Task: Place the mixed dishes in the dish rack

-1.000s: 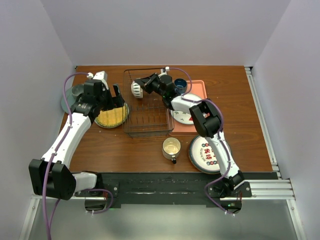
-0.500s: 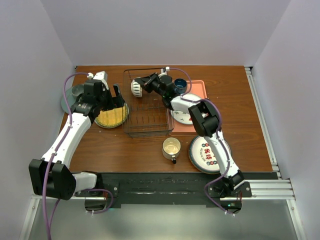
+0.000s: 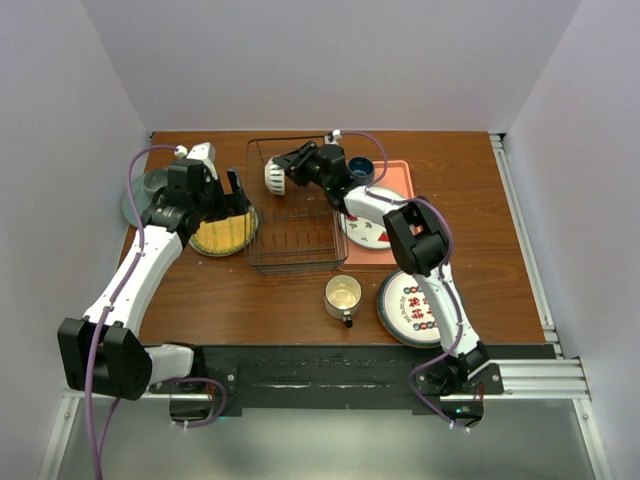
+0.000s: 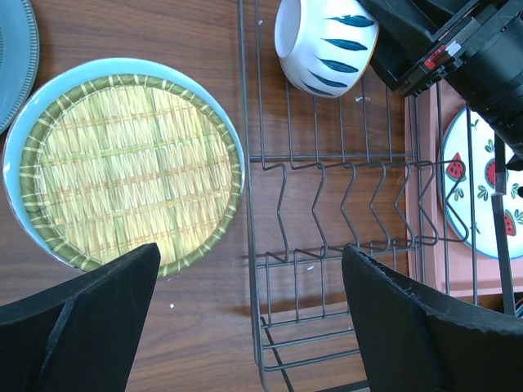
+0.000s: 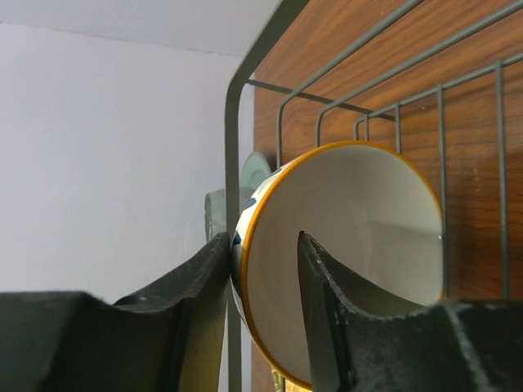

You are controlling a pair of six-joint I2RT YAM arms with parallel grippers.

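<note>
My right gripper (image 3: 285, 172) is partly open around the rim of the cream bowl (image 3: 273, 177), which has dark blue marks and an orange rim. The bowl lies tipped on its side in the far left corner of the dish rack (image 3: 322, 252). In the right wrist view one finger is inside the bowl (image 5: 359, 237) and one outside; the fingers stand apart around the rim. My left gripper (image 3: 236, 198) is open and empty above the yellow textured plate (image 3: 222, 235), which lies on a mint-green plate (image 4: 233, 147). In the left wrist view the gripper (image 4: 253, 327) straddles the rack's left wall (image 4: 248, 245); the bowl (image 4: 325, 37) shows there too.
A cream mug (image 3: 342, 294) and a teal-rimmed patterned plate (image 3: 410, 305) sit near the front. The strawberry plate (image 3: 368, 228) lies on the pink tray (image 3: 398, 178) right of the rack, with a blue cup (image 3: 360, 168) behind. A grey-green cup and saucer (image 3: 150, 186) sit far left.
My right arm has shifted slightly and let go of the bowl, still over the rack's far left corner. The left arm has not moved.
</note>
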